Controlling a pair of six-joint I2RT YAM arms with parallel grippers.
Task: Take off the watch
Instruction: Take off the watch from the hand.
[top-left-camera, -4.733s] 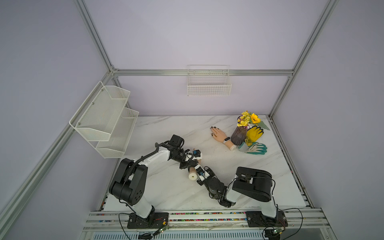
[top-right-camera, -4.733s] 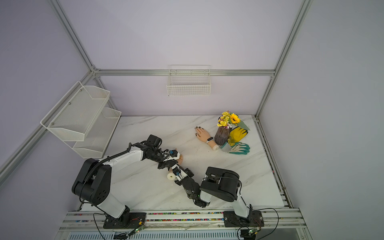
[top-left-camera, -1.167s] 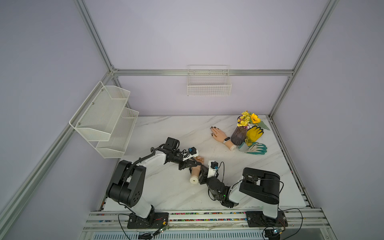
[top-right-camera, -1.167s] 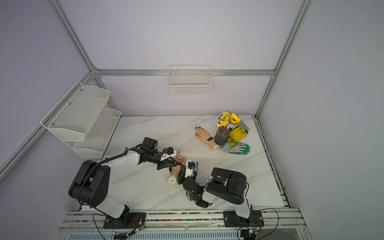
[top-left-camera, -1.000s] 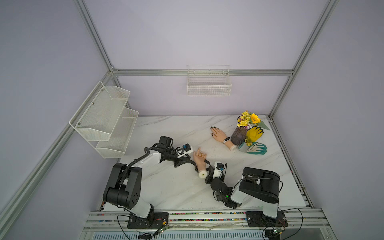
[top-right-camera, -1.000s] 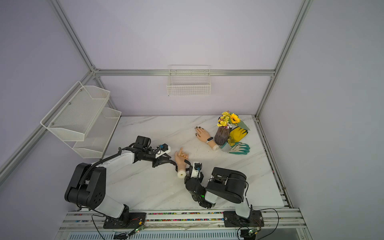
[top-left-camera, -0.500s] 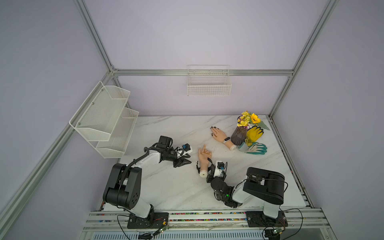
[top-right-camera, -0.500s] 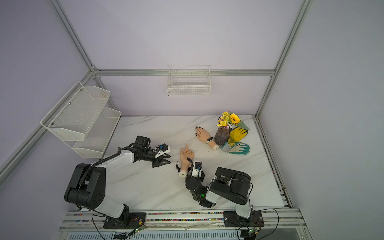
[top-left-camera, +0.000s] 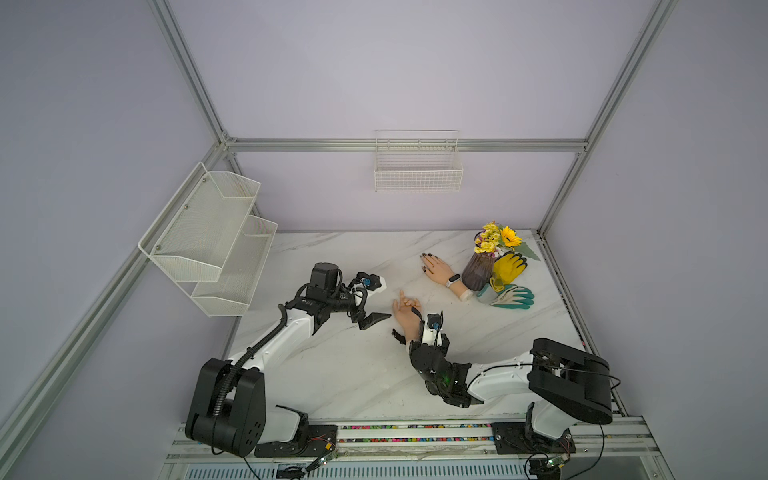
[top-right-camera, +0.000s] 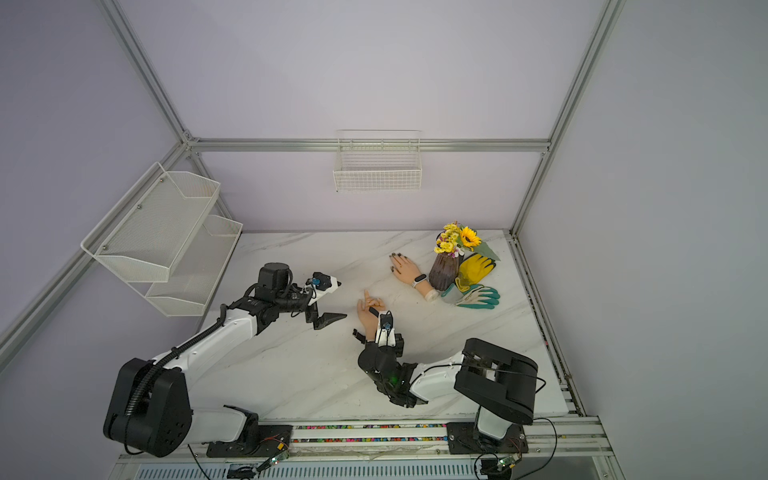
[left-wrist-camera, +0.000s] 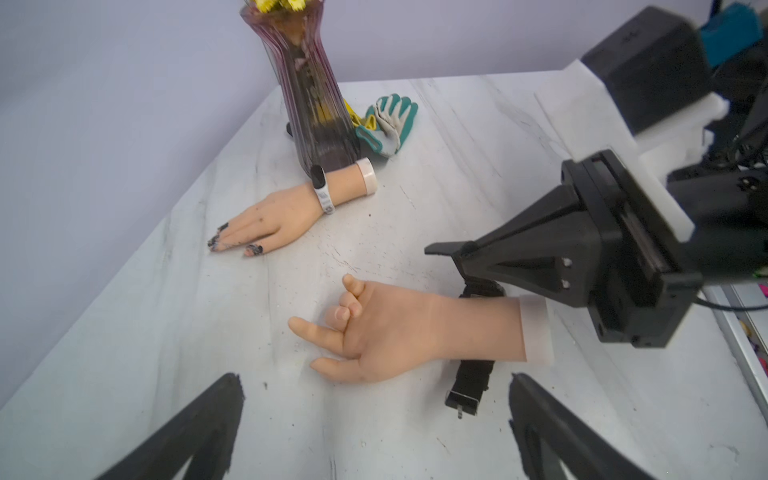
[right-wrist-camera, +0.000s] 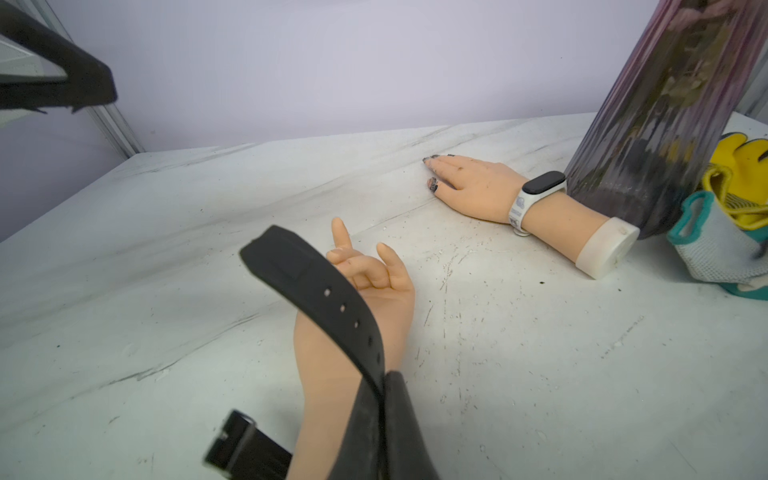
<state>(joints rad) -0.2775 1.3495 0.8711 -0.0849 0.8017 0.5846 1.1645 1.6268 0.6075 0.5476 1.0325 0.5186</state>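
Observation:
A flesh-coloured mannequin hand (top-left-camera: 404, 318) lies palm up mid-table, also in the left wrist view (left-wrist-camera: 395, 328). The black watch (right-wrist-camera: 316, 291) is unbuckled at its wrist: the holed strap rises over the palm and the buckle end (left-wrist-camera: 468, 386) lies flat on the table. My right gripper (right-wrist-camera: 384, 384) is shut on the holed strap; in a top view it sits over the wrist (top-left-camera: 420, 328). My left gripper (top-left-camera: 372, 321) stands open just left of the hand, touching nothing, its fingers (left-wrist-camera: 216, 411) wide apart.
A second mannequin hand (top-left-camera: 438, 270) with a white watch band (top-left-camera: 453, 281) lies at the back right against a purple vase of flowers (top-left-camera: 478, 270). Yellow gloves (top-left-camera: 508, 266) and teal gloves (top-left-camera: 513, 296) lie beside it. White wire shelves (top-left-camera: 208, 237) hang at the left.
My left gripper has let go of the mannequin hand, opened wide and drawn back to the left. The hand has swung round to the right. The right gripper keeps the strap.

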